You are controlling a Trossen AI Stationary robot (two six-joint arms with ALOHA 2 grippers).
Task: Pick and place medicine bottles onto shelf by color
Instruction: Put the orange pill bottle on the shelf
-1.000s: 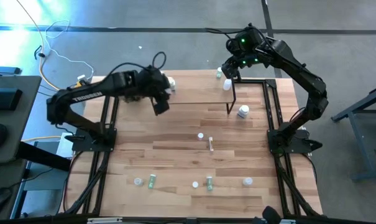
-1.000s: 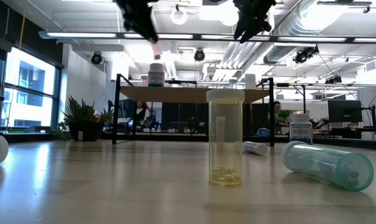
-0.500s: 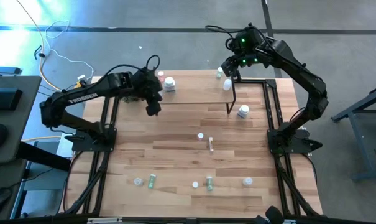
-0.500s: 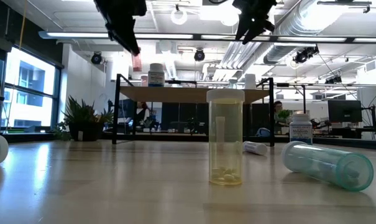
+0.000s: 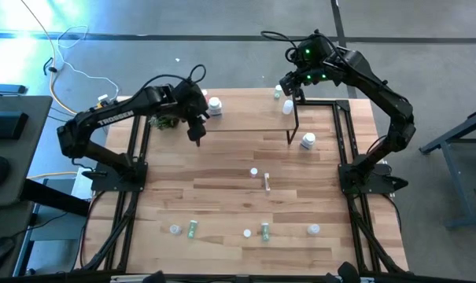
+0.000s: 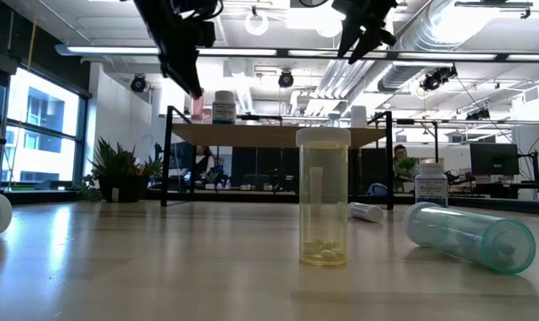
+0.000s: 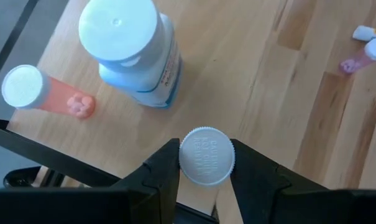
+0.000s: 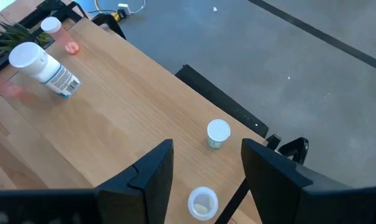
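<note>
My left gripper (image 5: 197, 130) is over the left end of the shelf (image 5: 245, 110) and is shut on a pink vial with a white cap (image 7: 206, 155). In the low view the vial (image 6: 197, 105) is just above the shelf board (image 6: 278, 134). Beside it, a white jar with a blue label (image 7: 128, 50) and another pink vial (image 7: 41, 93) stand on the shelf. My right gripper (image 5: 291, 88) hovers open over the shelf's far right end. Two small white-capped bottles (image 8: 218, 132) (image 8: 202, 202) stand on the shelf below it. My left gripper pinches the pink vial at its white cap (image 7: 206, 155), one finger (image 7: 166, 168) on each side. The fingers come from above, pointing down. The vial hangs upright below them, its pink body (image 6: 197, 107) showing under the fingertips, close above the shelf board.
On the table's near half are a clear yellow vial standing upright (image 6: 322, 196), a teal vial lying down (image 6: 469, 234), a white bottle (image 6: 429, 183) and several small bottles (image 5: 192, 228). A pink vial stands mid-table (image 5: 267, 182). A green plant (image 5: 165, 122) sits by the shelf's left end.
My left gripper, carrying the pink vial, has moved toward the table's left and come down toward the shelf's left end. The vial now sits beside the white jar's level. My right gripper has stayed where it was, open.
</note>
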